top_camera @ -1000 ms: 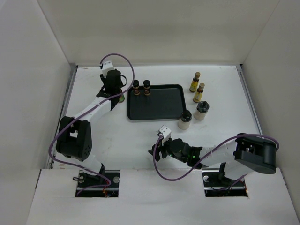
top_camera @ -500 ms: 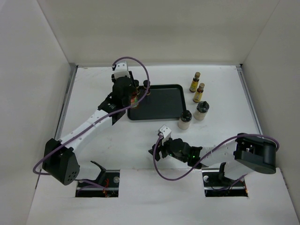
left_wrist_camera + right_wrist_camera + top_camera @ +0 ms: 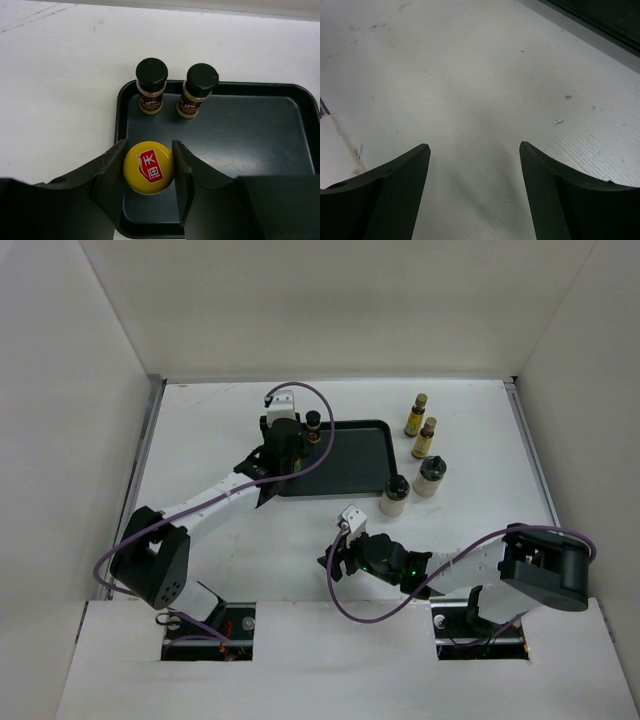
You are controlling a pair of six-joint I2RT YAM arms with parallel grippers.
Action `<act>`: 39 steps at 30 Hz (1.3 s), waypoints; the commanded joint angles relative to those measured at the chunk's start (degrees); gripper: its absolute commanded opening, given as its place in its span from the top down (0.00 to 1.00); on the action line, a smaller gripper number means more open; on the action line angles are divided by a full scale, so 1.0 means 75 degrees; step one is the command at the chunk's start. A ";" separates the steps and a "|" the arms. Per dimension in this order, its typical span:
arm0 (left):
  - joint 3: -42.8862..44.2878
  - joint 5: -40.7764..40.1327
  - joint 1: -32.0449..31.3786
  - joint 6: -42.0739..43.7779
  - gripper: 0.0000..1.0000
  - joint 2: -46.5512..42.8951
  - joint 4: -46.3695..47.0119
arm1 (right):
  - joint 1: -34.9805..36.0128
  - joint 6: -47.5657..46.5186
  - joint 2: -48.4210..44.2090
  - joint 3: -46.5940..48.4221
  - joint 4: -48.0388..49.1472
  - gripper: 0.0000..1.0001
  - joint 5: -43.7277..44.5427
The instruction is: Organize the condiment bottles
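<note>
The yellow-capped bottle [image 3: 148, 169] is clamped in the left gripper [image 3: 148, 146] over the black tray [image 3: 250, 135], near two black-capped bottles [image 3: 151, 75]. The right gripper [image 3: 474, 146] is held open and empty above the table [image 3: 470, 60].

Lighting is bright and diffuse from above, shadows on the table [image 3: 200, 430] are soft, and wrist views blur slightly at close range.

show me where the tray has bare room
The tray is bare across its middle and right half, right of the two dark bottles in its far left corner. The left tool holds the yellow-capped bottle at its near left. Crowded: right of the tray, jars and slim bottles.
</note>
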 commanded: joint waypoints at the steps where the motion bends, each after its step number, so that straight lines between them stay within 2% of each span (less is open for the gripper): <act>1: 0.0094 0.0007 -0.0070 -0.0122 0.82 -0.0208 0.1293 | -0.0038 0.0036 -0.0060 0.0152 0.0363 0.21 -0.0052; 9: -0.0222 0.0007 -0.0117 -0.0181 0.81 -0.0220 0.1117 | -0.0038 0.0048 -0.0060 0.0152 0.0375 0.21 -0.0075; 12: -0.0305 0.0019 -0.0105 -0.0204 0.77 -0.0255 0.1105 | -0.0038 0.0060 -0.0060 0.0152 0.0375 0.21 -0.0087; 17: -0.0492 -0.0016 -0.0163 -0.0216 0.43 -0.0325 0.1187 | -0.0038 0.0048 -0.0072 0.0141 0.0375 0.21 -0.0064; 23: -0.0679 -0.0098 -0.0175 -0.0205 0.13 -0.0828 0.1222 | -0.0038 0.0048 -0.0107 0.0117 0.0421 0.21 -0.0052; 24: -0.0714 -0.0122 -0.0164 -0.0204 0.04 -0.0957 0.1222 | -0.0038 0.0036 -0.0095 0.0129 0.0422 0.21 -0.0017; 25: -0.0761 -0.0168 -0.0140 -0.0193 0.00 -0.1132 0.1234 | -0.0038 0.0025 -0.0084 0.0129 0.0422 0.22 -0.0017; 28: -0.1077 -0.0216 -0.0023 -0.0181 0.00 -0.1916 0.1479 | 0.0032 0.0001 -0.0072 0.0164 0.0422 0.31 -0.0017; 32: -0.2024 -0.0577 0.0188 -0.0228 0.00 -0.3275 0.2357 | 0.0290 -0.0057 -0.0107 0.0327 0.0317 0.63 0.0111; 34: -0.2680 -0.1115 0.0247 -0.0286 0.00 -0.3966 0.2721 | 0.0442 -0.0081 -0.0281 0.0561 -0.0033 0.75 0.0415; 36: -0.3360 -0.1783 0.0340 -0.0403 0.00 -0.4541 0.2851 | 0.0595 -0.0174 -0.0551 0.0935 -0.0723 0.78 0.0743; 39: -0.4367 -0.2569 0.0586 -0.0707 0.00 -0.5315 0.2851 | 0.0583 -0.0198 -0.1264 0.1533 -0.1918 0.75 0.1399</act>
